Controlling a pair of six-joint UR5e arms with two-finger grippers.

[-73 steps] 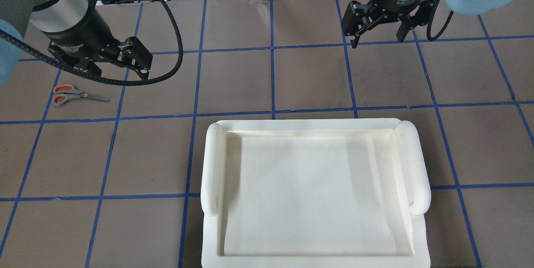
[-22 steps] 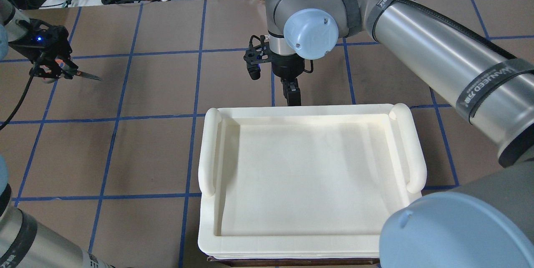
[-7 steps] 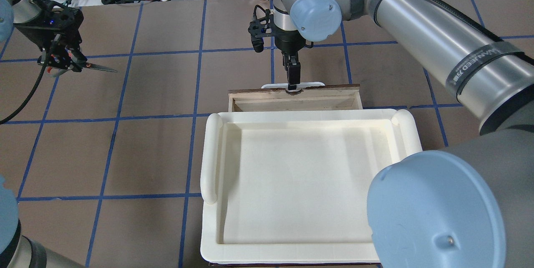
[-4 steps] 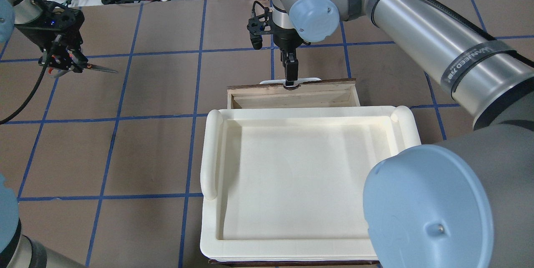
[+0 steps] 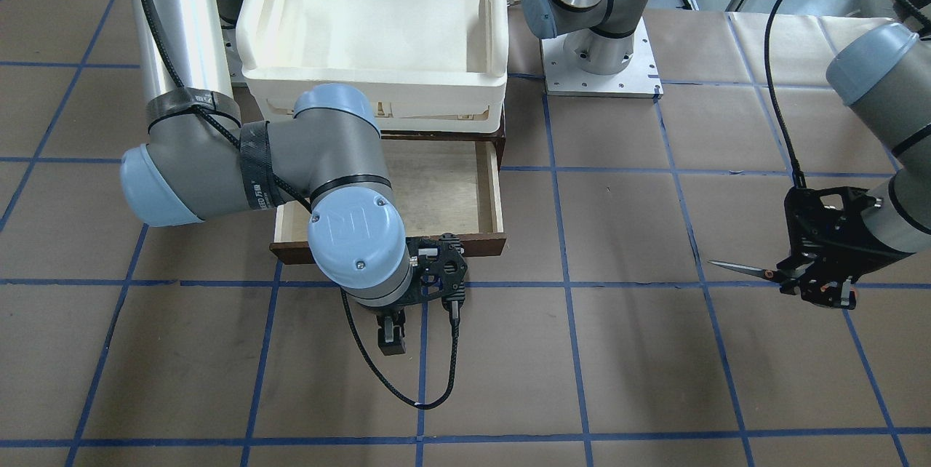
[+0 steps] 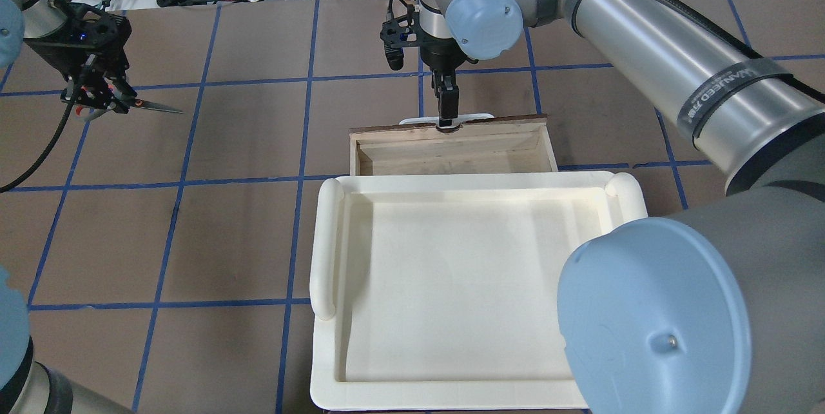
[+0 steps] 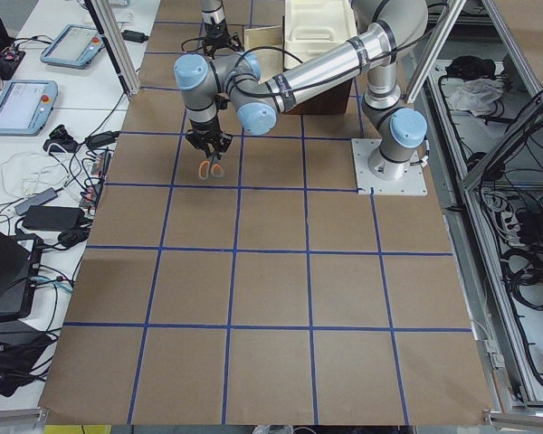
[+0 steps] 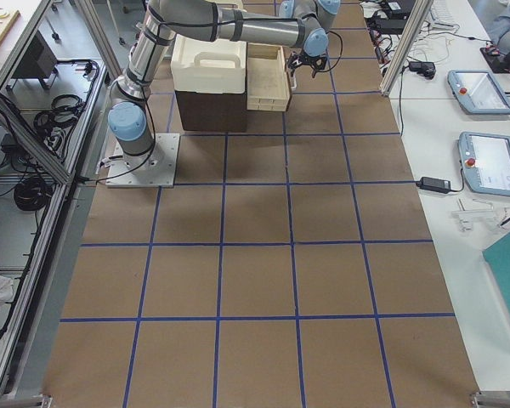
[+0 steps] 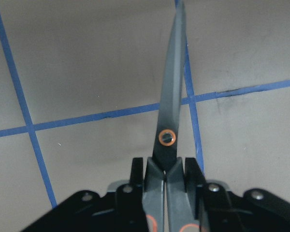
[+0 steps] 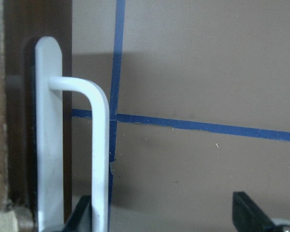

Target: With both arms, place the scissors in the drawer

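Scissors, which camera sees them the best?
The left wrist view: the scissors fill it, blades closed, orange pivot clear, clamped in the left gripper. The front-facing, overhead and exterior left views show them tiny. The right wrist view misses them; in exterior right I cannot make them out.

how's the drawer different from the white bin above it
The drawer is dark brown wood with a pale inside; the bin is cream-white plastic. The drawer sits low, pulled out; the bin sits above it. The drawer has one white bar handle, the bin two side grips. Both are open-topped rectangles.

arms [image 6: 644, 33]: silver-grey tubes | light-blue caps [image 6: 483, 17] | black cables [image 5: 420, 406] | black jaws
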